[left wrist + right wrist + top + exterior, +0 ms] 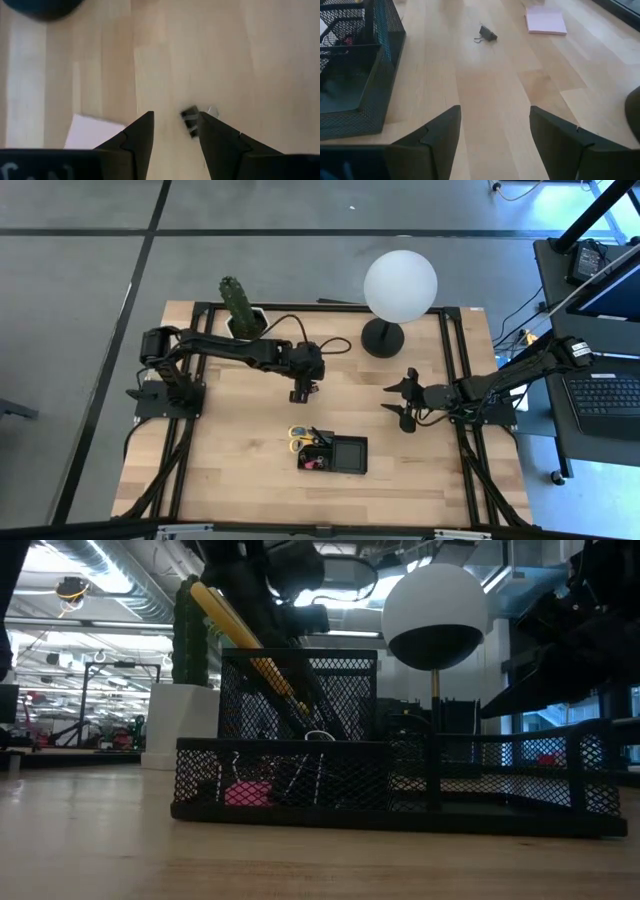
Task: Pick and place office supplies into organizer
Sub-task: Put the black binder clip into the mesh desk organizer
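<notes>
Left gripper: mine point(301, 394), hanging over the middle of the table point(230, 470), on the cactus side of the organizer.
Left fingers: parted to a narrow gap, closed on nothing; seen in my left wrist view point(175, 137).
Binder clip: a small black binder clip point(190, 121) with wire handles lies flat on the bare wood under my left gripper, just beside the inner edge of one finger point(215, 135), not between the two. Whether it touches that finger I cannot tell.
Sticky-note pad: the pale pink pad point(546, 21) lies flat on the wood near the clip point(487, 34), apart from it; a corner of it point(92, 132) shows beside my other left finger.
Organizer: a black mesh tray point(333, 452), nearer the table's front edge than my left gripper and apart from it.
In the organizer: yellow-handled scissors point(245, 640) stand tilted in the tall compartment; something pink point(248, 793) lies in a low one.
Right gripper: mine point(404, 402), fingers partly open and empty point(495, 135), near the table's right side, level with the lamp's base point(381, 338), the organizer off to one side.
</notes>
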`<state>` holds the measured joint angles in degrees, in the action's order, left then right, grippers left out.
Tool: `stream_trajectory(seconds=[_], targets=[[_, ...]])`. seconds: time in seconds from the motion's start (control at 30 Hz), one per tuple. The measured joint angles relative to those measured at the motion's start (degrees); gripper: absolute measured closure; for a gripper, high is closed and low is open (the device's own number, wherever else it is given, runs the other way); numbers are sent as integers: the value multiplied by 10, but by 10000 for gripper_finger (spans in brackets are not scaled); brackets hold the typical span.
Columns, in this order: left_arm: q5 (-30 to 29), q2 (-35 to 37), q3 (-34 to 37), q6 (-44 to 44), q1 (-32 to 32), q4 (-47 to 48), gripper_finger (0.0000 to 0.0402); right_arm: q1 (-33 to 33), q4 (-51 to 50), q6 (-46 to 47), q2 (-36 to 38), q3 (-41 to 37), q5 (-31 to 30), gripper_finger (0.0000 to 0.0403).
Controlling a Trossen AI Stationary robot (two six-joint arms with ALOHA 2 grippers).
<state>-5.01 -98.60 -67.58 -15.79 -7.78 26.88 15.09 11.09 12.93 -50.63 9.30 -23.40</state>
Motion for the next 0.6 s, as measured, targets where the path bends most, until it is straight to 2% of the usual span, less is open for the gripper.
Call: stream_trajectory(seconds=[0.3,0.6], targets=[[5,-18,0,-68,6,-3,236,0,-6,-2,0,0,0,167],[6,-41,2,-25,27,-6,226,0,-14,-11,0,0,-1,167]])
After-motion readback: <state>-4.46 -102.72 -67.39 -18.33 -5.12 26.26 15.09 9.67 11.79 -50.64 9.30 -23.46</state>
